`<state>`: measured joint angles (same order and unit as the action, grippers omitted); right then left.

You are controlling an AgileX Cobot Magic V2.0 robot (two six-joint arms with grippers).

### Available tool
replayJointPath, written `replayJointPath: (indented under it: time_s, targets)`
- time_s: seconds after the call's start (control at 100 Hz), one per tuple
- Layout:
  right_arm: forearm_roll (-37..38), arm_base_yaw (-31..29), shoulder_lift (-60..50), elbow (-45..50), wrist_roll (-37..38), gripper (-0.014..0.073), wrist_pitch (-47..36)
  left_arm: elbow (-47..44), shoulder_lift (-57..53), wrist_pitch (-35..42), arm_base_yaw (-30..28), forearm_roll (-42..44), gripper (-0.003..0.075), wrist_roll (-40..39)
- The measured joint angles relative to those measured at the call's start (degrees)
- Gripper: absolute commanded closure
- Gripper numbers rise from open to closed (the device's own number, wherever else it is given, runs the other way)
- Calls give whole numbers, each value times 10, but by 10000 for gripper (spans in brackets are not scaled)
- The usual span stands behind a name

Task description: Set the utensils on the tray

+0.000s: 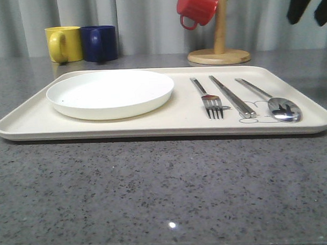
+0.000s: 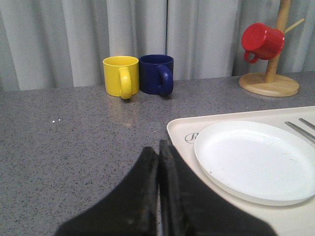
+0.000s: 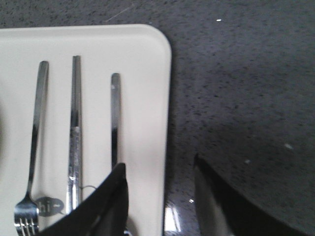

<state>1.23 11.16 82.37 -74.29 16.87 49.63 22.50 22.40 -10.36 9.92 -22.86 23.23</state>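
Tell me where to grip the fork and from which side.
Grip the fork mid-handle, coming straight down, jaws across its width. It lies flat on the tray, tines toward the camera; the plate and chopsticks leave a gap on either side.

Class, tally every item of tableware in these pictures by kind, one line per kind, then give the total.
Mugs: 3 (yellow mug, navy mug, red mug on the wooden mug tree)
Plate: 1
Fork: 1
Chopsticks: 1 pair
Spoon: 1
Tray: 1
Total: 8
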Motion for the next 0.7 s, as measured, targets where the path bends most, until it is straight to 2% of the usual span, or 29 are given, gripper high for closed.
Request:
replayJointPath:
  time_s: [0.15, 0.5, 0.57, 0.7]
  targets:
    - [14, -27, -90, 77, -7, 263, -17, 0, 0, 0, 0, 0, 738, 0]
    - [30, -29, -381, 294, -9, 269, -85, 0, 0, 0, 0, 0, 738, 0]
    - [32, -29, -440, 322, -9, 311, -88, 0, 0, 0, 0, 0, 738, 0]
    - [45, -29, -540, 360, -9, 478, -90, 0, 0, 0, 0, 0, 738, 0]
